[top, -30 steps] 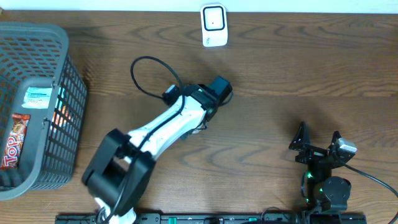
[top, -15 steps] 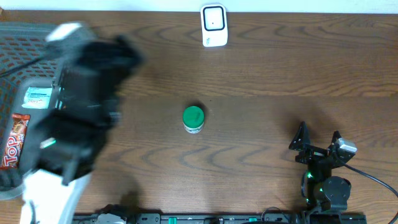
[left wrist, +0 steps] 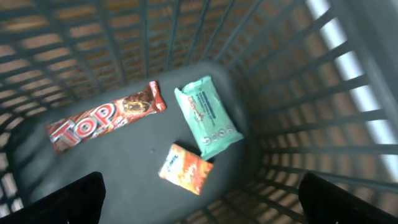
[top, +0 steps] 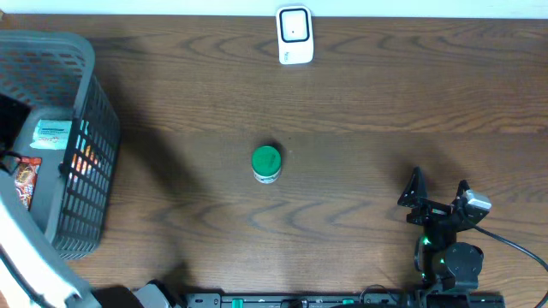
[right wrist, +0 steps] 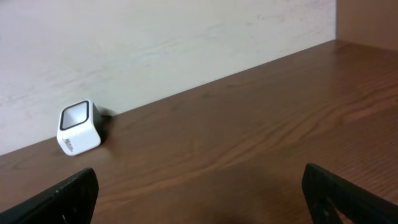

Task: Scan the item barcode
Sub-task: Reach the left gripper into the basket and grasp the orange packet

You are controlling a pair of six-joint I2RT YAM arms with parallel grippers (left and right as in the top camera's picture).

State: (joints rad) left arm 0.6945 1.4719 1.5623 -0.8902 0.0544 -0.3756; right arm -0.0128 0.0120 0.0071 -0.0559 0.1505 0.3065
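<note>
While left gripper (left wrist: pixel 200 200) and right gripper (top: pixel 438 192) gape released, gridded plastic basket (left wrist: pixel 298 93), glossy wrappers (left wrist: pixel 106 121), round green-lidded jar (top: pixel 266 162)

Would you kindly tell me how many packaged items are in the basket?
3. The red TOP bar lies left, the green packet right of it, the orange packet below the green one; edges may hide more.

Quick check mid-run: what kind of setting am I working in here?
Probably a mock shop checkout on a brown wooden table: a small white barcode scanner stands at the far edge, a grey plastic shopping basket holds wrapped snacks, and a green-lidded jar sits mid-table.
</note>
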